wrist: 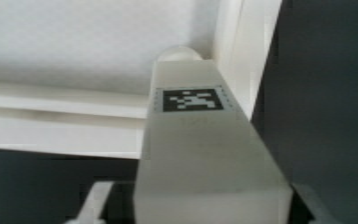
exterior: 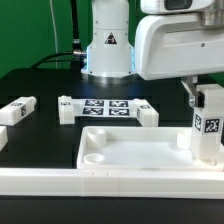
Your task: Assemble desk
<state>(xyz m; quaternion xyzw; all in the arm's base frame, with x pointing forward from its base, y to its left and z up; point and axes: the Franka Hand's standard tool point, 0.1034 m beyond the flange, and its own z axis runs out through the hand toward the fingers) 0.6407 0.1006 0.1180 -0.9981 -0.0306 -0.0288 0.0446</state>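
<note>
The white desk slab [exterior: 130, 150] lies flat in the middle of the exterior view, with round sockets [exterior: 96, 135] showing at its left corners. My gripper [exterior: 205, 100] is shut on a white square leg [exterior: 208, 128] with a black-and-white tag. It holds the leg upright over the slab's corner at the exterior view's right. Whether the leg's lower end touches the slab cannot be told. In the wrist view the leg [wrist: 202, 150] runs from between my fingers [wrist: 101, 200] to the slab's rimmed corner [wrist: 87, 60]. Another leg [exterior: 18, 111] lies on the table at the exterior view's left.
The marker board [exterior: 108, 106] lies behind the slab, with a white block at each end [exterior: 66, 108] [exterior: 148, 112]. A long white rail [exterior: 100, 183] runs along the front. The robot's base [exterior: 108, 50] stands at the back.
</note>
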